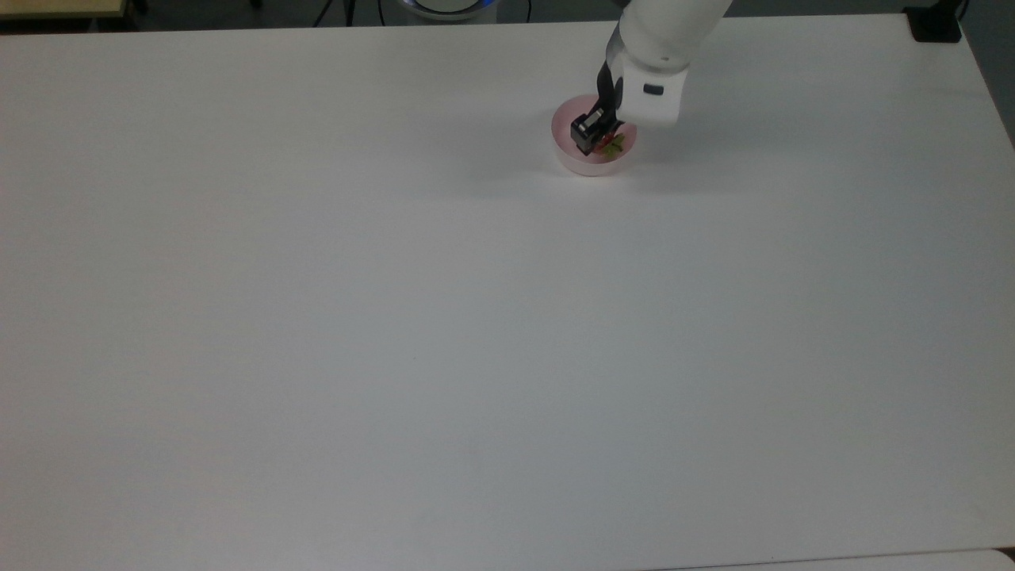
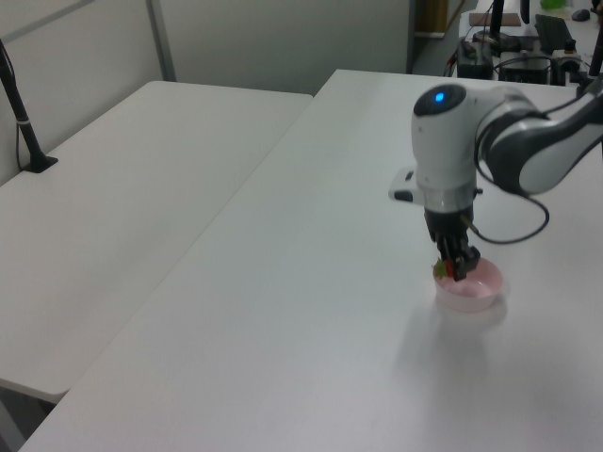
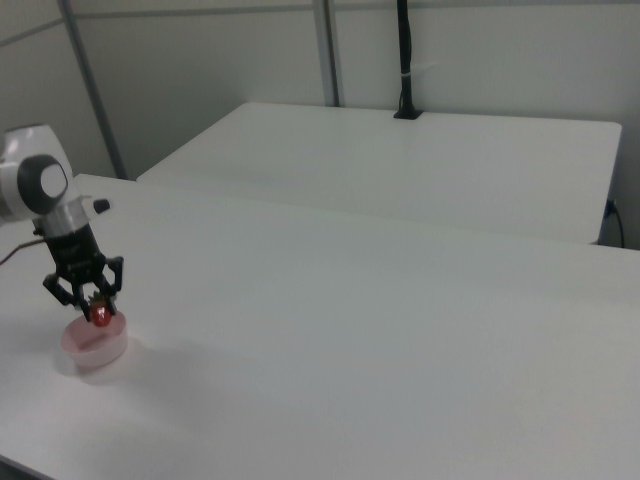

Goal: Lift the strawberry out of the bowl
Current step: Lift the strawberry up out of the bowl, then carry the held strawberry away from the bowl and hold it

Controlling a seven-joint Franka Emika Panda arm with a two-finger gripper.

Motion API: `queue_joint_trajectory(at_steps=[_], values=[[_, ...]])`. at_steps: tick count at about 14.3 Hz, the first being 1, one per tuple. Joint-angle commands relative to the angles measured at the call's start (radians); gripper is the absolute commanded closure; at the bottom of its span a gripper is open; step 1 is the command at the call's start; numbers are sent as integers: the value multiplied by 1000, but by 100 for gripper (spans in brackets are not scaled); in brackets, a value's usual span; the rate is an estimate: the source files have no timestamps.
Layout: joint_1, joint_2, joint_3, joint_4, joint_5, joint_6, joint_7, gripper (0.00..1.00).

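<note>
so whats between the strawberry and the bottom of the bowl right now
Nothing. In the right view the strawberry hangs in the gripper, shut on it, just above the bowl; the gap beneath is bare.

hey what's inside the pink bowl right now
The bowl looks empty in the right view. The strawberry hangs just above its rim, clamped in the gripper. In the top view the gripper covers part of the bowl's floor.
</note>
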Motion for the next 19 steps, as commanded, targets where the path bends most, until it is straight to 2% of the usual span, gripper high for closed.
queue_joint_trajectory(at_steps=[1, 2, 5, 6, 8, 11, 14, 15, 16, 17, 19], values=[[-20, -51, -16, 132, 94, -149, -12, 70], [-36, -51, -20, 149, 97, -148, -9, 70], [-181, -22, -39, 167, 82, -51, -17, 69], [-242, -1, -39, 169, 54, -15, -22, 69], [-319, 48, -40, 169, 17, 39, -23, 68], [-361, 147, -42, 167, -20, 113, -9, 67], [-376, 185, -42, 167, -35, 124, 4, 63], [-378, 185, -42, 169, -38, 125, 6, 58], [-378, 182, -43, 169, -38, 124, 6, 45], [-378, 176, -43, 169, -38, 124, 33, 2], [-376, 161, -43, 171, -43, 124, 107, 0]])
